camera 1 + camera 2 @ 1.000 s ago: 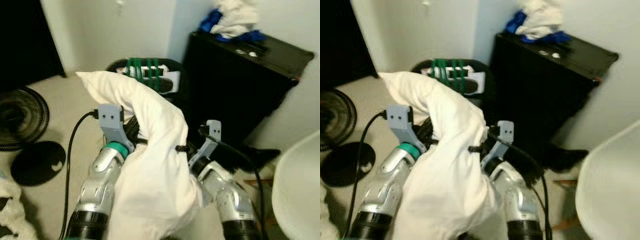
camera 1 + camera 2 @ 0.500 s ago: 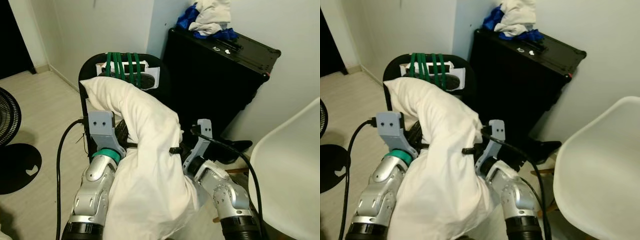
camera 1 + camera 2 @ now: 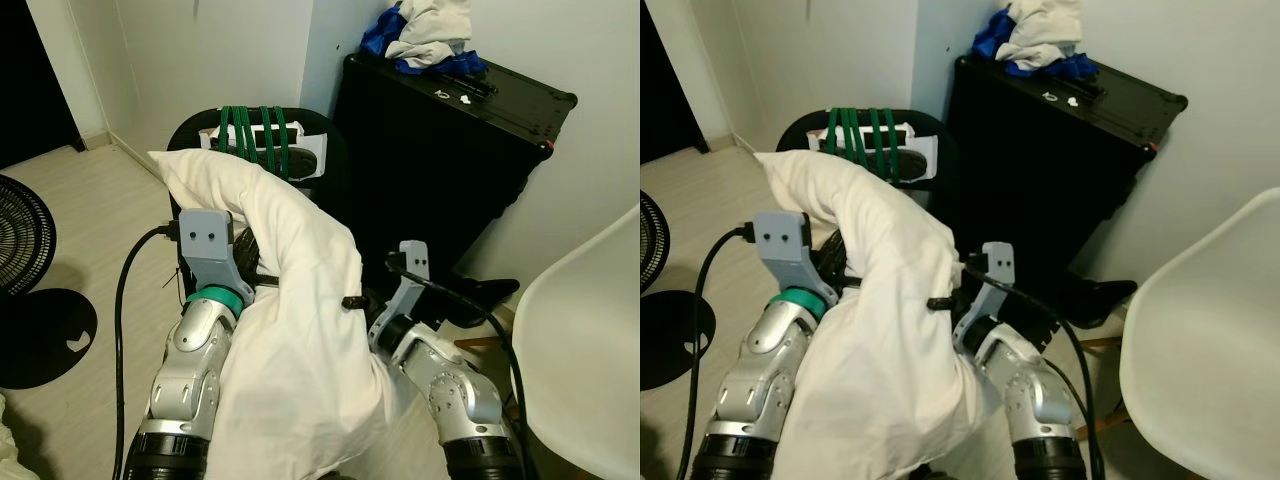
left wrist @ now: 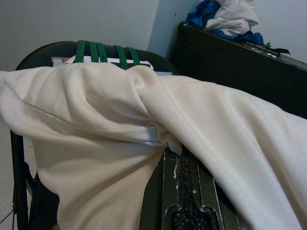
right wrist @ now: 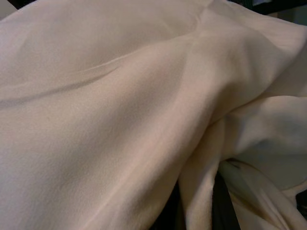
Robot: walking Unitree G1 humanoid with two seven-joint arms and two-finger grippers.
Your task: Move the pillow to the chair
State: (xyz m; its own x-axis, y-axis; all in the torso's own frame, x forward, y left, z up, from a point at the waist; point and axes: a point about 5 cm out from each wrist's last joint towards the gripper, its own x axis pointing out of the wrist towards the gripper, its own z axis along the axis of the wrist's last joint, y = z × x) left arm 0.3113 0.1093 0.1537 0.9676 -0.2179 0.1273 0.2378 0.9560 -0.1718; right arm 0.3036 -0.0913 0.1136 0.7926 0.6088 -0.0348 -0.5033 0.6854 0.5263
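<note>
Pale walls [image 3: 200,60] meeting at a corner, light wood-look floor [image 3: 90,200], tall black cabinet [image 3: 440,170] against the wall — heaped white and blue clothes [image 3: 425,35] on top, black fan [image 3: 20,235] at left.

Both tools are partly covered by the cream pillow [image 3: 300,330] draped over the arms; whether their fingers are open or closed cannot be told. The black folding chair [image 3: 335,160] is largely hidden behind the pillow, seat not seen. The white chair [image 3: 1210,340] is cut off at the right edge. The fan [image 3: 18,235] is cut off at the left edge.
</note>
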